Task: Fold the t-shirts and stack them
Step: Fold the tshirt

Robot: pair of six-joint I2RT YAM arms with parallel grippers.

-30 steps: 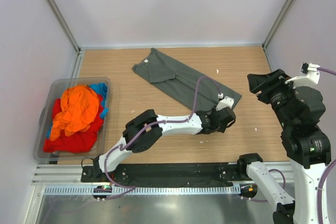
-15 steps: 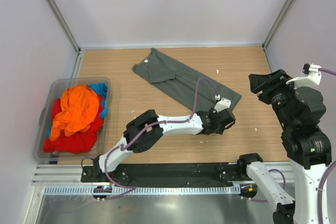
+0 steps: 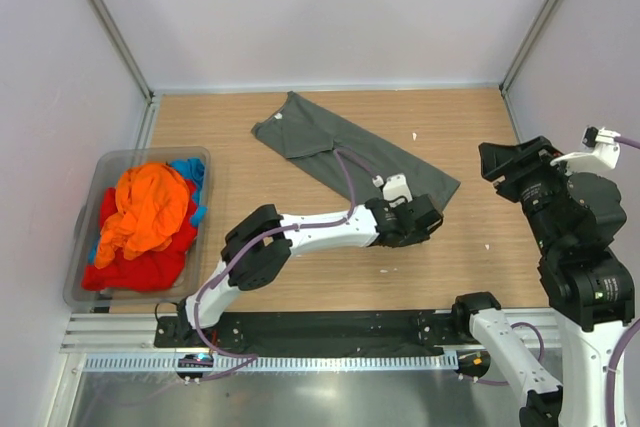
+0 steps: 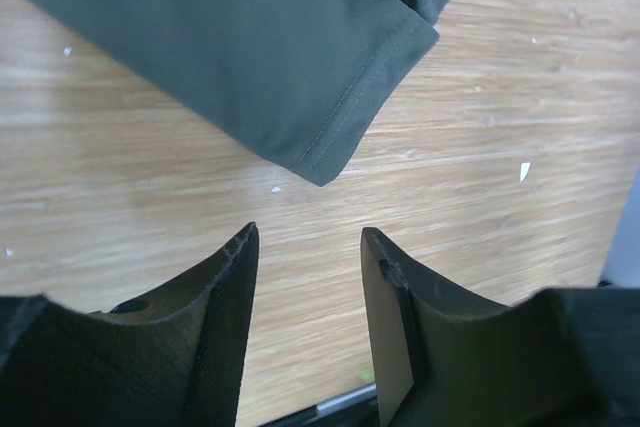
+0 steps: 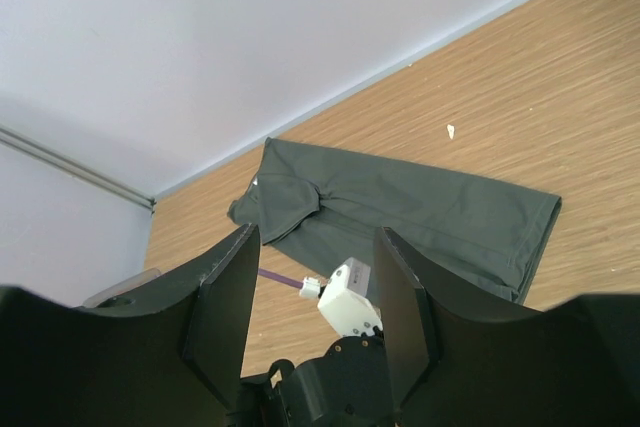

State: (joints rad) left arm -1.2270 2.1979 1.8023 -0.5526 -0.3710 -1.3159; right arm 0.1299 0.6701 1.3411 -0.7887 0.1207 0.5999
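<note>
- The dark grey-green t-shirt [image 3: 345, 147] lies flat in the middle of the worktop [image 3: 480, 117]. It is folded lengthwise into a long strip that runs from far left to near right.
- Its cloth is smooth and matte, with a stitched hem [image 4: 345, 112] along the near-right end. A small pale tag [image 3: 279, 118] sits at the collar, too small to read.
- The left end effector [image 4: 307, 247] hangs just near of that hem corner. Its dark, ridged fingers [image 4: 235, 297] are spread with nothing between them.
- The right end effector [image 5: 315, 237] is raised at the right side, well apart from the shirt. Its jaws are spread and empty.
- The orange t-shirt [image 3: 150, 202] lies crumpled on top of the red t-shirt [image 3: 135, 269], and the blue t-shirt [image 3: 192, 175] shows at the far right of the pile.
- All three sit in a translucent grey plastic bin [image 3: 78, 277] with rounded corners, at the left edge.
- The worktop has a light wood grain with a few white specks [image 4: 524, 171] on it.
</note>
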